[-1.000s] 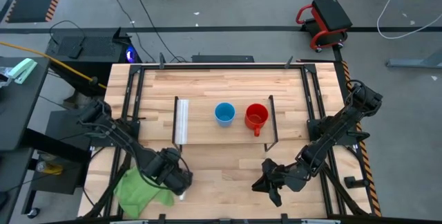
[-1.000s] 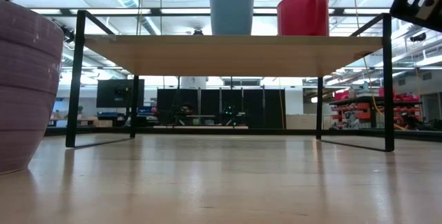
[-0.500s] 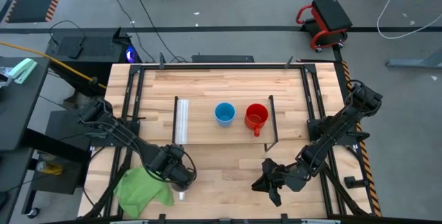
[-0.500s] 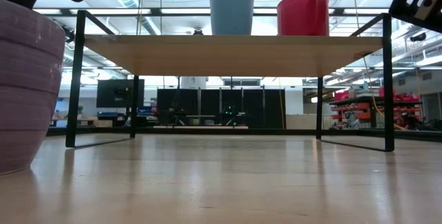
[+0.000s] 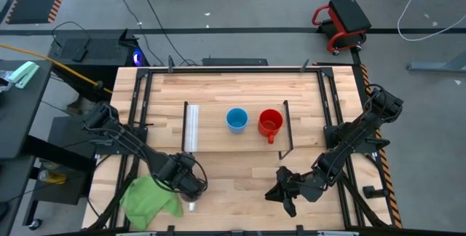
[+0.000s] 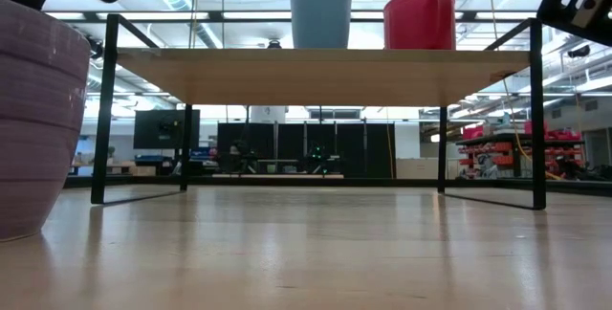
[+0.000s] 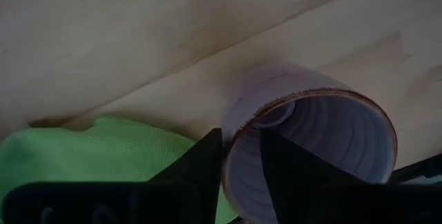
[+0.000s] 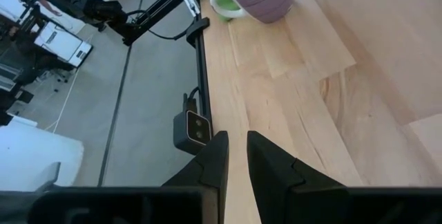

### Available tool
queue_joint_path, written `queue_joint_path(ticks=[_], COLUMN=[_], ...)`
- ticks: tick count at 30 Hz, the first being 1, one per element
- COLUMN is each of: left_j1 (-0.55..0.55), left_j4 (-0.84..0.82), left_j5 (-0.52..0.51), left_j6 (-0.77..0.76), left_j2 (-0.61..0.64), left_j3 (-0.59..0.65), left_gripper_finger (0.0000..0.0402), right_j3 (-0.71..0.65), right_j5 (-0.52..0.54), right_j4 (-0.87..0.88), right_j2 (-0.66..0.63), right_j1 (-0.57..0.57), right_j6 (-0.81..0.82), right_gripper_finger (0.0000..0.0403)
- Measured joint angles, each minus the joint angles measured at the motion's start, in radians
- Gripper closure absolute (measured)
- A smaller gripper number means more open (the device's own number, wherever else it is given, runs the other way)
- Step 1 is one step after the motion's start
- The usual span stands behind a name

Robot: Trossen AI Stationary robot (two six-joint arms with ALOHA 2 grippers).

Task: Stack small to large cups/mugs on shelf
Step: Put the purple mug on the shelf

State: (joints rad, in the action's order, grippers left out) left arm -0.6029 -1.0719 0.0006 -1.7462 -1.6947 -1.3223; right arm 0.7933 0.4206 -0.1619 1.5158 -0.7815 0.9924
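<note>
Straddling the rim of the pale purple mug [image 7: 311, 148], the left pincer [image 7: 242, 158] has one finger inside and one outside near the counter's front edge; whether it presses the wall cannot be told. From above that arm covers the mug, leaving a sliver beside the green cloth [image 5: 149, 198]. The blue cup [image 5: 237, 119] and red mug [image 5: 270, 123] stand on the shelf [image 5: 218, 140]. Near the front right, the right pincer [image 8: 235, 158] is nearly closed, empty
</note>
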Motion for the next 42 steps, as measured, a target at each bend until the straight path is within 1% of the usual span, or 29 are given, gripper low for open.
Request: queue_joint_path(ticks=[4,7,20,27,38,42], left_j1=[0.0,0.0,-0.001,-0.003,-0.011,-0.011], left_j4=[0.079,0.091,0.093,0.076,0.075,0.077], left_j5=[0.033,0.049,0.048,0.043,0.042,0.041], left_j6=[-0.019,-0.048,-0.044,-0.044,-0.049,-0.053], left_j2=[-0.002,-0.002,0.007,0.044,0.032,0.033], left_j3=[0.065,0.086,0.078,0.078,0.079,0.079], left_gripper_finger=[0.0289,0.0292,0.0314,0.0328,0.0337,0.035], right_j3=[0.0,0.0,0.0,0.0,0.0,0.0], right_j5=[0.0,0.0,-0.001,0.009,0.016,0.016], right_j4=[0.0,0.0,0.001,0.008,0.02,0.019], right_j2=[0.0,0.0,0.0,0.0,0.0,0.0], right_j1=[0.0,0.0,0.0,0.002,0.002,0.002], right_j6=[0.0,0.006,0.009,0.007,0.003,0.0], right_gripper_finger=[0.0341,0.0341,0.0341,0.0341,0.0341,0.0341])
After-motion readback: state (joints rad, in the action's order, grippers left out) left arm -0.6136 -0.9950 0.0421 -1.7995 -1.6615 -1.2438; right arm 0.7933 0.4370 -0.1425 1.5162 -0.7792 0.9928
